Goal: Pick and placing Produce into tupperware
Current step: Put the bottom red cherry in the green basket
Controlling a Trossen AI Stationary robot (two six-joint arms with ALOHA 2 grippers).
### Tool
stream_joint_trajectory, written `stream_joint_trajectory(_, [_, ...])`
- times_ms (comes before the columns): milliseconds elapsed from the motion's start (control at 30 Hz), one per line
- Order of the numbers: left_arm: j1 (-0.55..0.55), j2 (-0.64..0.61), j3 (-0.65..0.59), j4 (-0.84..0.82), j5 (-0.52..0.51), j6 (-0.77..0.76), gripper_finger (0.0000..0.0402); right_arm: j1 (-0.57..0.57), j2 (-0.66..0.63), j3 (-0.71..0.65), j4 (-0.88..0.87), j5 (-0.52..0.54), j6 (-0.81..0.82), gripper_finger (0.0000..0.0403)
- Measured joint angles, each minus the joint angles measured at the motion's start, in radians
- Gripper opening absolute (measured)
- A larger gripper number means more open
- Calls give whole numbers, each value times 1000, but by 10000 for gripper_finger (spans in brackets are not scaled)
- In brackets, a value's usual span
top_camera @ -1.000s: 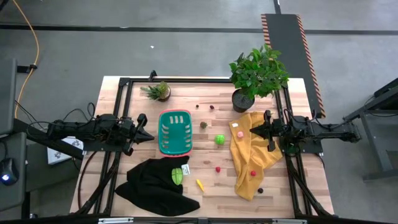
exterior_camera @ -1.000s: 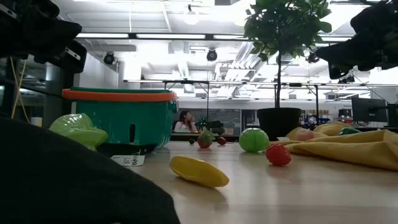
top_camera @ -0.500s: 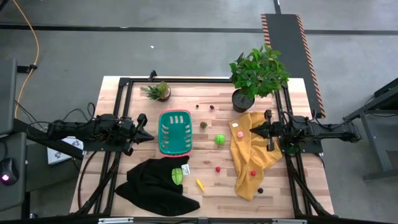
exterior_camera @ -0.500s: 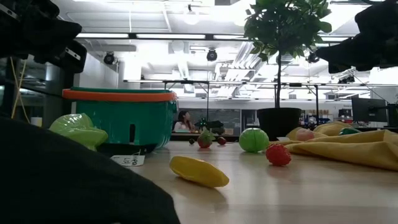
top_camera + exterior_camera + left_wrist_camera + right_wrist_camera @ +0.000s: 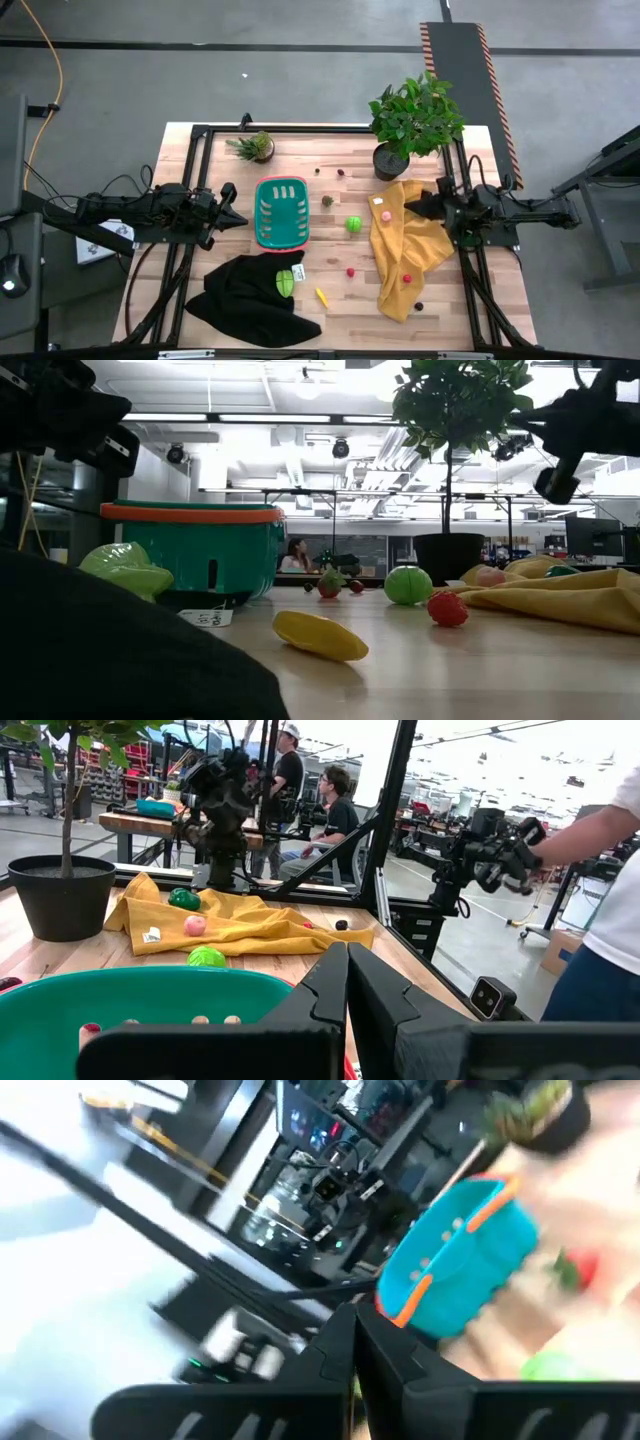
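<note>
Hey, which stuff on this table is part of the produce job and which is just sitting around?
Job: teal basket; green ball fruit; red piece; yellow piece; leafy green piece.

Sitting around: yellow cloth; black cloth; big potted plant; small potted plant.

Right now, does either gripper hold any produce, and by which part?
Nothing is held. The left gripper beside the basket and the right gripper over the yellow cloth have shut, empty jaws.

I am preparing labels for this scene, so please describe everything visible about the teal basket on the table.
The basket is small, rectangular, teal-green plastic with a red-pink rim and a slotted bottom. It stands upright on the wooden table, holding nothing visible from above. The left gripper, shut, waits beside it without touching. The black cloth lies just in front.
</note>
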Motion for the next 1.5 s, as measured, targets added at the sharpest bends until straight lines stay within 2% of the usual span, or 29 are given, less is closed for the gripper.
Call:
stream_joint_trajectory(200, [0,0,0,0,0,0,1,0,0,0,16,94,237,0])
stream_joint_trajectory(333, [0,0,0,0,0,0,1,0,0,0,119,134,250,0])
stream_joint_trajectory(633, [0,0,0,0,-6,8,1,26,0,0,641,149,-5,0])
stream_joint_trajectory(900, [0,0,0,0,-9,8,1,80,0,0,676,166,-105,0])
stream_joint_trajectory(1000, [0,0,0,0,-20,8,1,83,0,0,760,185,-178,0])
stream_joint_trajectory(1133, [0,0,0,1,-21,4,1,83,0,5,880,158,-274,0])
stream_joint_trajectory(1267, [0,0,0,14,-22,-59,1,83,6,115,734,89,-366,0])
stream_joint_trajectory(1500, [0,0,0,15,-27,-160,1,83,123,498,183,48,-509,0])
